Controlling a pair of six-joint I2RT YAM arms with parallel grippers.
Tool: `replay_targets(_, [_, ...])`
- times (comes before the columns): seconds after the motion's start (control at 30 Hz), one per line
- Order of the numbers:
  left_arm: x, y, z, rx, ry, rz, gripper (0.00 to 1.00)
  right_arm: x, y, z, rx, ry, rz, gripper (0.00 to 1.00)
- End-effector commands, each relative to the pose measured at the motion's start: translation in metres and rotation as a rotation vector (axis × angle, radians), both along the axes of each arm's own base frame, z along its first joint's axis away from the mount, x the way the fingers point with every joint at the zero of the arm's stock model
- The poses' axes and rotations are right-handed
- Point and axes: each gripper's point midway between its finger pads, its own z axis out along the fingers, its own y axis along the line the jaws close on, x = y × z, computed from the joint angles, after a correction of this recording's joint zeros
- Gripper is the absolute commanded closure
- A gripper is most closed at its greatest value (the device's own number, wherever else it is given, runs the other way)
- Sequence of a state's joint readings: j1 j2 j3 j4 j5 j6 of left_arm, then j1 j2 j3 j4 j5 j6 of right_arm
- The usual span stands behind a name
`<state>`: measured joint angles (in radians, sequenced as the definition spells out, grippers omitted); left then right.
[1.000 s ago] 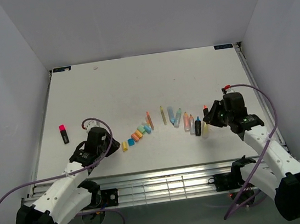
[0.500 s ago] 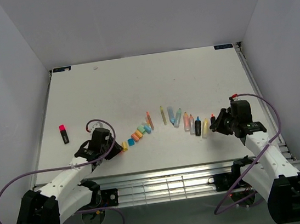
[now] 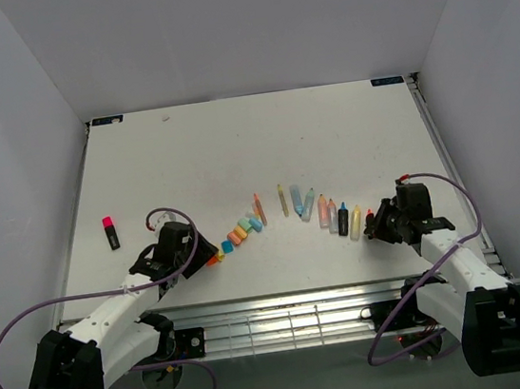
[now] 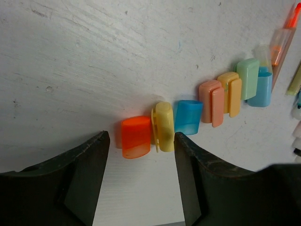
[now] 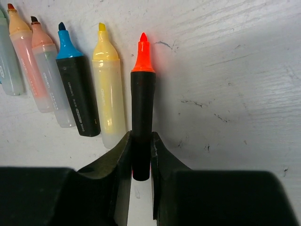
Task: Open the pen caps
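Note:
My left gripper (image 4: 140,151) is open and low over the table. An orange cap (image 4: 136,137) lies free just ahead of its fingertips, at the left end of a row of caps: yellow (image 4: 164,126), blue (image 4: 188,117), pink (image 4: 211,96) and several more. In the top view the row of caps (image 3: 236,234) lies just right of that gripper (image 3: 199,255). My right gripper (image 5: 140,141) is shut on an uncapped black pen with an orange tip (image 5: 142,103). It holds the pen low beside a yellow pen (image 5: 108,94), at the right end of the pen row (image 3: 324,210).
A black pen with a pink cap on it (image 3: 110,232) lies alone at the far left. Thin yellow and orange pens (image 3: 281,199) lie between the caps and the pens. The table's near edge and metal rails (image 3: 274,303) run just behind both grippers.
My left gripper opened at the cap row, where an orange cap now lies at the left end. My right gripper carried the black pen nearer and down to the row's right end.

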<state>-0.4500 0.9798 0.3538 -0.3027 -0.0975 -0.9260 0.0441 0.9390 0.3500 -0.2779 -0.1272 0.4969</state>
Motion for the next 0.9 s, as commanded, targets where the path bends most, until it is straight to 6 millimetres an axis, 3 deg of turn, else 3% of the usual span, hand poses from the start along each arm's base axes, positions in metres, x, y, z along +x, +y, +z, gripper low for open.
replay_targets(0.0, [-0.007,0.010,-0.008,0.037,0.040,0.044,0.30,0.007,-0.004,0.000,-0.007,-0.017,-0.025,0.86])
replay_targets(0.1, [-0.006,0.012,-0.005,0.038,0.038,0.056,0.23,0.003,0.000,-0.003,0.020,-0.001,-0.023,0.75])
replay_targets(0.13, [-0.006,0.012,-0.004,0.040,0.035,0.058,0.21,0.002,0.003,-0.003,0.033,0.002,-0.016,0.67])
replay_targets(0.27, [-0.005,0.013,-0.001,0.038,0.035,0.070,0.18,-0.003,0.008,-0.003,0.059,0.016,-0.004,0.48])
replay_targets(0.5, [-0.005,0.019,0.008,0.057,0.038,0.104,0.13,-0.002,0.006,0.019,0.047,-0.025,-0.001,0.23])
replay_targets(0.7, [0.012,0.030,0.035,0.118,-0.009,0.161,0.11,0.008,0.003,0.060,0.013,-0.115,0.023,0.20])
replay_targets(0.77, [0.025,0.031,0.053,0.146,-0.043,0.170,0.10,0.011,0.010,0.074,0.034,-0.145,0.064,0.20])
replay_targets(0.83, [0.031,0.045,0.053,0.244,-0.015,0.205,0.04,0.013,0.016,0.082,0.039,-0.163,0.108,0.20])
replay_targets(0.87, [0.042,0.046,0.067,0.262,-0.036,0.221,0.02,0.014,0.023,0.086,0.042,-0.171,0.144,0.20])
